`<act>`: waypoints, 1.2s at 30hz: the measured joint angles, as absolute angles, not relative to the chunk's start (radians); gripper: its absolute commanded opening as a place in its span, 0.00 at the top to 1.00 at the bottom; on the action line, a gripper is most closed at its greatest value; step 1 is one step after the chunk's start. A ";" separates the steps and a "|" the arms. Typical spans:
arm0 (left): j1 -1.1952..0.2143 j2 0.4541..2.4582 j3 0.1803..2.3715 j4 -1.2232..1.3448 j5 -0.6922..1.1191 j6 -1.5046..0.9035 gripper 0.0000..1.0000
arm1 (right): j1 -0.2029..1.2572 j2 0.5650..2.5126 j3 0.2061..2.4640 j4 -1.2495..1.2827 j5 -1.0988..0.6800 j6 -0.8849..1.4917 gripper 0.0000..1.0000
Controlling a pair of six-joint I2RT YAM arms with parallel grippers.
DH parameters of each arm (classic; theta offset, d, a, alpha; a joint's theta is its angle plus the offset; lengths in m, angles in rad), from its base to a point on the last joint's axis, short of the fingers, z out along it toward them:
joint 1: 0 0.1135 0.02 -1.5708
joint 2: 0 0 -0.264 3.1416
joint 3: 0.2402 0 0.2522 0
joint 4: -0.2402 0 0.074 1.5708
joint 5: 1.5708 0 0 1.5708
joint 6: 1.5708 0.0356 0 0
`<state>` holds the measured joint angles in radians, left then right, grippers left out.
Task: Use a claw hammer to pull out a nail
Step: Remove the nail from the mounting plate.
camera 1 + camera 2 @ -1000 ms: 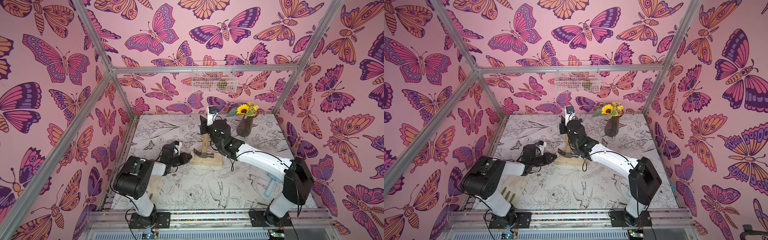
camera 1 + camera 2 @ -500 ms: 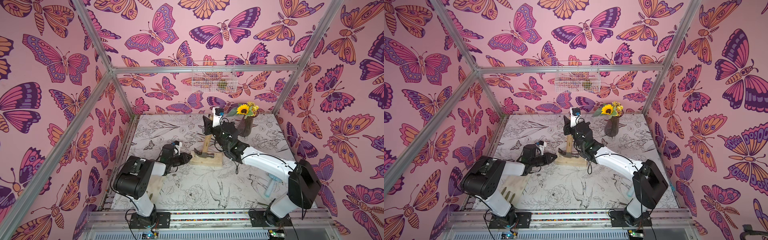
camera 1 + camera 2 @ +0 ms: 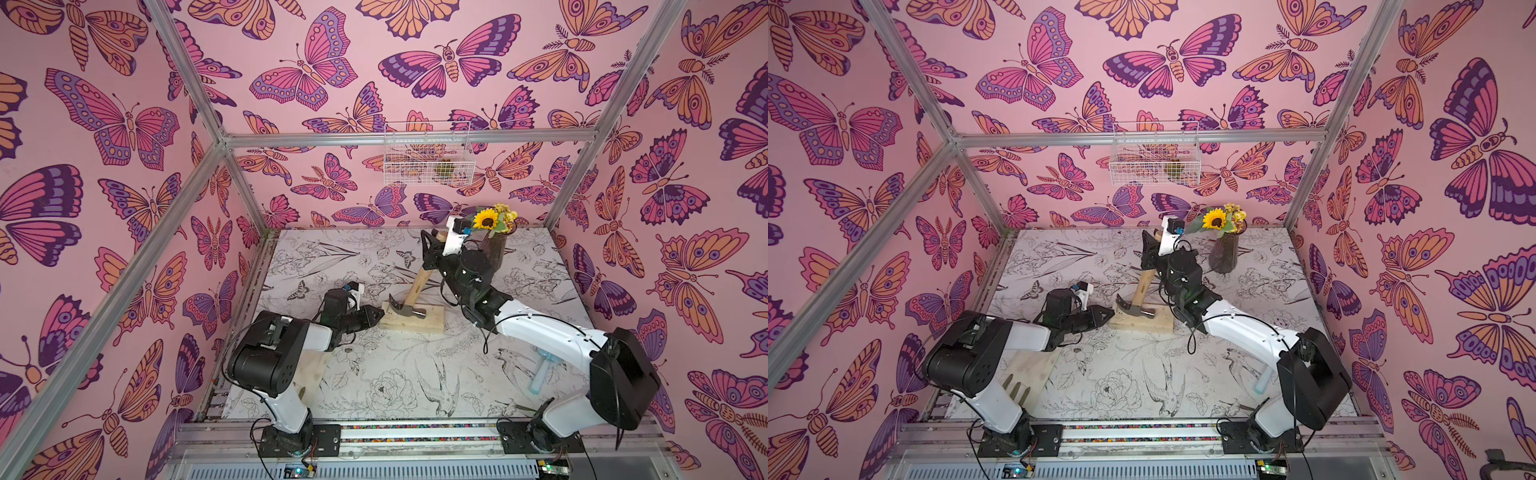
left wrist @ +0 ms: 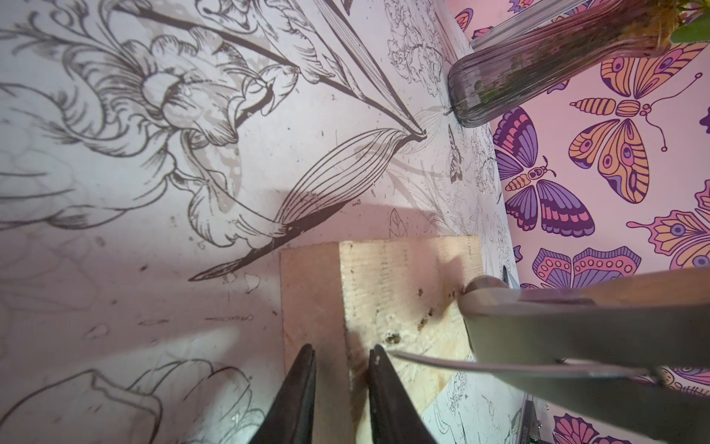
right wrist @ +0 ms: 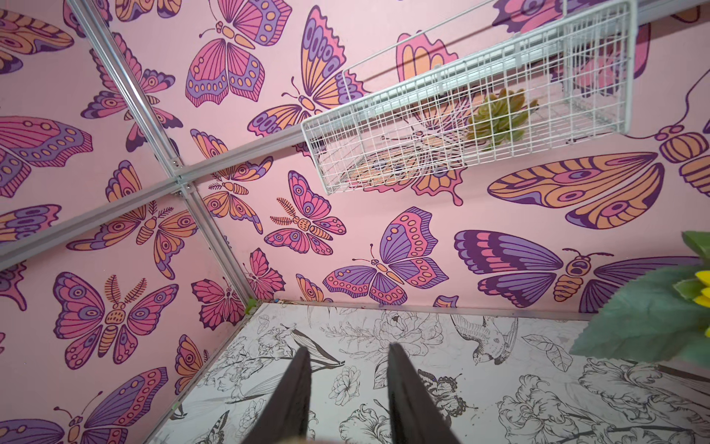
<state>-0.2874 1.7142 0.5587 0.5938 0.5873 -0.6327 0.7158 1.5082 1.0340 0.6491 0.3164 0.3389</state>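
Hammer (image 3: pixel 417 291): the head rests on the block (image 3: pixel 419 326) mid-table, claw toward the left, handle rising steeply toward the back.

Left gripper (image 3: pixel 376 316): the tips are at the block's left end with the jaws narrowly apart. The left wrist view does not settle whether they pinch the wood or only press on it.

Nail: not made out in any view.

Right gripper (image 3: pixel 429 246): clamped on the handle near its upper end.

Vase (image 3: pixel 496 253): near the right wrist, apart from the block.

Step in hand, as judged: levering with the claw. The next move calls for rocking the handle away from the claw over the head's curve. The block must be pinned so it neither lifts nor slides.
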 measured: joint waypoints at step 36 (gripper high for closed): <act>-0.426 1.459 0.422 0.606 0.244 -0.170 0.62 | 0.683 1.534 1.120 0.508 0.144 0.357 1.00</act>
